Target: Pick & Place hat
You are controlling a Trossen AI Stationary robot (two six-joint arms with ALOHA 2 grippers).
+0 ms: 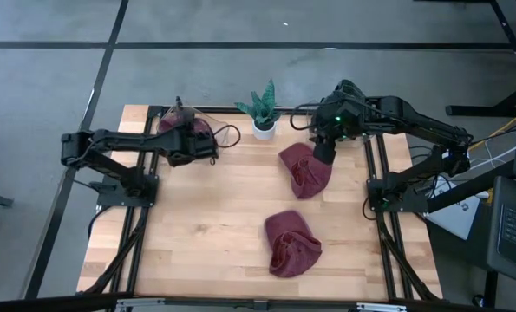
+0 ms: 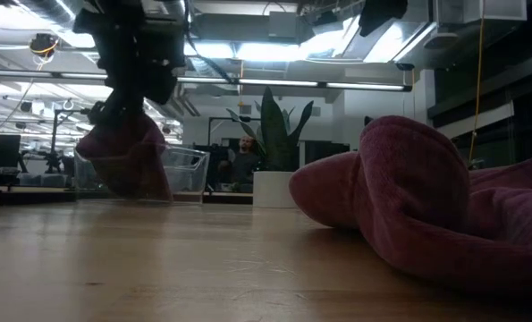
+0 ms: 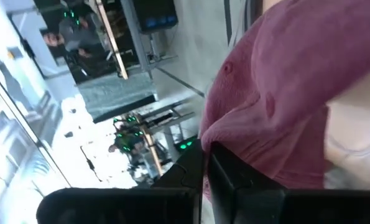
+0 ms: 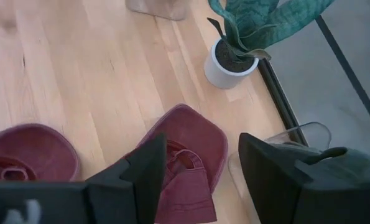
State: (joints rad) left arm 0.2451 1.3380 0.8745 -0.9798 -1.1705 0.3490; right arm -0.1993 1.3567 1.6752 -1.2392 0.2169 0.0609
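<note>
Three hats are seen: one [image 1: 186, 132] is held clamped in the left end effector [image 1: 197, 143] over the bin [image 1: 191, 121], presumably for drop-in, while the right end effector [image 4: 197, 171], partly open, is poised above another [image 4: 185, 149] w/ the third [image 1: 292, 243] mid-desk.

My left arm reaches rightward along the far left of the table, elbow bent, its gripper [image 1: 197, 139] closed on maroon fabric and held above the surface. My right arm extends leftward from the right side at the far edge, wrist pitched down, its gripper [image 4: 200, 171] open, fingers [image 4: 148, 163] spread apart.
</note>
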